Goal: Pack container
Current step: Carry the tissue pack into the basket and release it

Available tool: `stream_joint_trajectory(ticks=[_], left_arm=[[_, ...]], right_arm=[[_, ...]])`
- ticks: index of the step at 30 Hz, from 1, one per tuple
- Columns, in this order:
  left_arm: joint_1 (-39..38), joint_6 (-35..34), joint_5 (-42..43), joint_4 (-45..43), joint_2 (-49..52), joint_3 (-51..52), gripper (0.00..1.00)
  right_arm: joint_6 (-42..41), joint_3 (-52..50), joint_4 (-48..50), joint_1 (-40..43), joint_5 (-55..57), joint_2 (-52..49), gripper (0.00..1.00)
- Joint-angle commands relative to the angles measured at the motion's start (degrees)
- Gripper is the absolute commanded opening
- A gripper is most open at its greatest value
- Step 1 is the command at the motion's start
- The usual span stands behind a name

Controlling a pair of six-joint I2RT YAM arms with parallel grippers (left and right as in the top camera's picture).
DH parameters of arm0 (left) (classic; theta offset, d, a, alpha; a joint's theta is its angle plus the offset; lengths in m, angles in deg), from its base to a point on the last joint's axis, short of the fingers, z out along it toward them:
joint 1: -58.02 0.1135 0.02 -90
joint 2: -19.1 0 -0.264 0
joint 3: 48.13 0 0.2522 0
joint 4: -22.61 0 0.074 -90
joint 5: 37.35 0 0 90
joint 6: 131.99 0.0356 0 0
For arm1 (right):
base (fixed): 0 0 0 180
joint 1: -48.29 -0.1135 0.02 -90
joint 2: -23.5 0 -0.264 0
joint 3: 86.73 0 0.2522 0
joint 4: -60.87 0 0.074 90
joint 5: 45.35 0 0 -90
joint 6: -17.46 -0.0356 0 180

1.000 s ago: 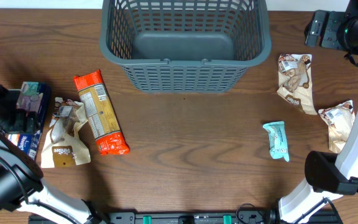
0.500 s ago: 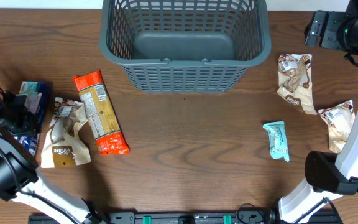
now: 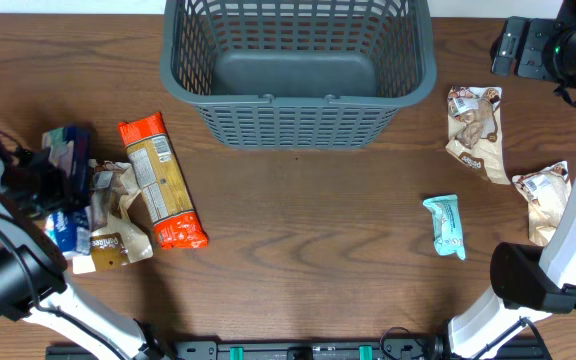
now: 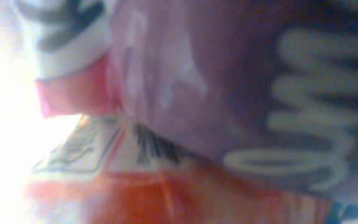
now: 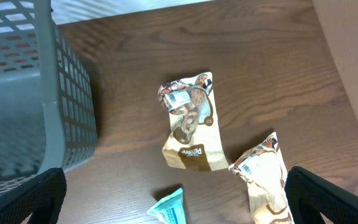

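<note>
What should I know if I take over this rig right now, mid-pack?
Left gripper: fingers at the purple packet on the far left; grip unclear.
Right gripper: open, holding nothing, raised at the far right.
Container: far middle, nothing in it.
Done: nothing packed yet.
Left to pack: purple packet, brown packet and orange packet on the left; two brown packets and teal bar on the right.
</note>
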Motion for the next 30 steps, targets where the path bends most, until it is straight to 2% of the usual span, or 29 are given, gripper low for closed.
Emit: stream_joint_trajectory(ticks=[1, 9, 15, 18, 21, 23, 26, 30], left_arm=[[-3.7, -6.1, 4.3, 3.1, -4.5, -7.9, 0.06], [-13.3, -10.1, 4.4, 15.6, -11.3, -34.1, 0.06], [-26.8, -8.5, 4.4, 18.8, -11.5, -56.7, 0.06], [-34.5, -0.8, 4.4, 17.2, -11.5, -62.4, 0.06], [-43.6, 13.9, 4.3, 13.7, -11.3, -63.1, 0.06], [-48.0, 20.3, 3.3, 11.9, -10.4, -63.0, 0.06], [-52.0, 26.6, 2.5, 8.5, -8.2, -63.0, 0.05], [-53.2, 34.1, 2.5, 3.7, -3.8, -63.0, 0.06]], right_arm=[[0.0, 0.1, -0.2, -0.3, 0.4, -0.1, 0.99], [0.4, 0.1, -0.8, -0.3, 0.4, -0.1, 0.99], [0.4, 0.1, -1.1, -0.3, 0.4, -0.1, 0.99], [0.4, 0.1, -1.2, -0.3, 0.4, -0.1, 0.99], [0.9, 0.1, -1.5, -0.3, 0.3, -0.1, 0.99], [0.9, 0.1, -1.5, -0.3, 0.4, -0.1, 0.99], [1.5, 0.1, -1.5, -0.3, 0.3, -0.1, 0.99], [1.5, 0.1, -1.5, -0.3, 0.3, -0.1, 0.99]])
